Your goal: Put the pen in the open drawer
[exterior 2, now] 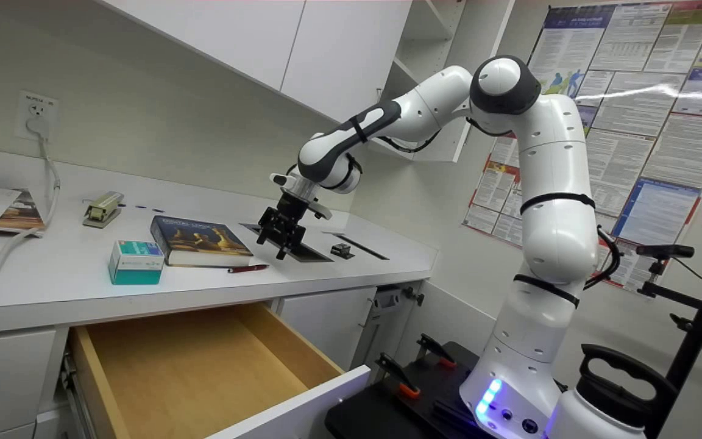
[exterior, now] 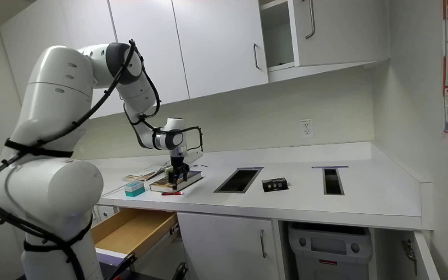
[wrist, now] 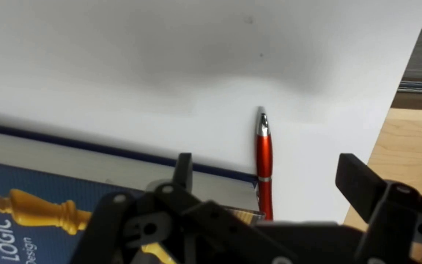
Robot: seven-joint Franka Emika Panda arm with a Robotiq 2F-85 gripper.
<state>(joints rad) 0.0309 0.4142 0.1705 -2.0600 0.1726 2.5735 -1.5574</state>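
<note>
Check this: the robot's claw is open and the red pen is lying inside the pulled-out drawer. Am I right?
The red pen isn't in the drawer: the wrist view shows it on the white counter, beside the book. The claw is open.

Office workroom, seemingly — wall notices [exterior 2: 625,116], logic book [exterior 2: 202,239] on counter [exterior: 379,186], white cabinets [exterior: 224,50].

Silver-tipped red pen [wrist: 265,157], drawer [exterior 2: 198,366] tan inside

pen [wrist: 264,157] partly hidden, book [wrist: 86,194] cropped
</note>
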